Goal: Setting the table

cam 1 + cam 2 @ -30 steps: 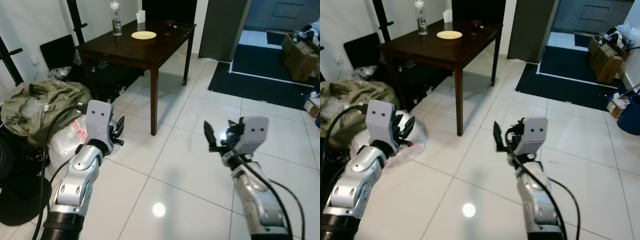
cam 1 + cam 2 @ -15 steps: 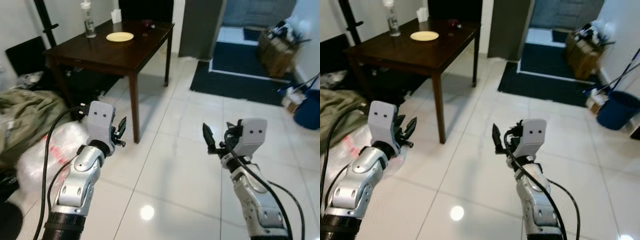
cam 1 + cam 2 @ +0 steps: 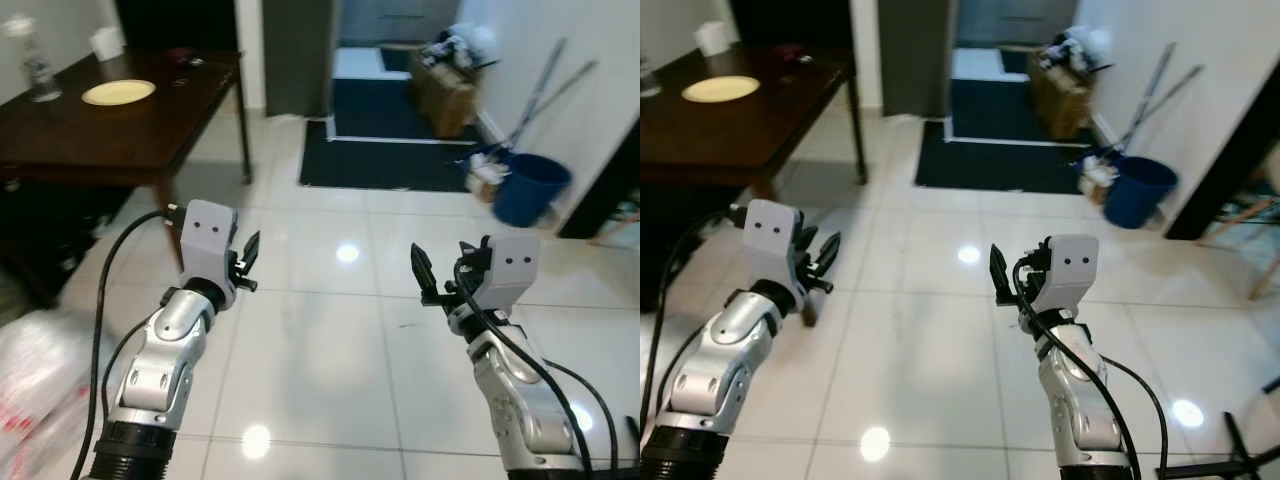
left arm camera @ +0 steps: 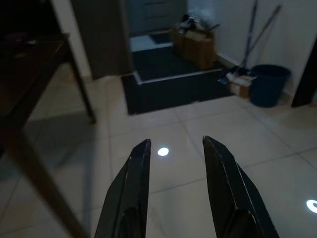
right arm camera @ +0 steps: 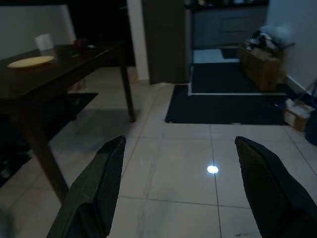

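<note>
Yellow plate beyond left claw

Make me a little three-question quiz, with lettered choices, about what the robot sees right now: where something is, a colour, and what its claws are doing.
1. Where is the yellow plate?
A. On the dark wooden table
B. On the floor tiles
C. Inside the bucket

2. What colour is the bucket by the right-hand wall?
A. Red
B. Blue
C. White

3. How are the two grippers right now?
A. Both holding plates
B. One shut on a bottle
C. Both open and holding nothing

Answers:
1. A: the plate lies on the table at the robot's left, near a bottle.
2. B: the head views show it blue, with long handles leaning on the wall above it.
3. C: the left gripper and the right gripper each show their fingers spread with only floor tiles between them.
</note>
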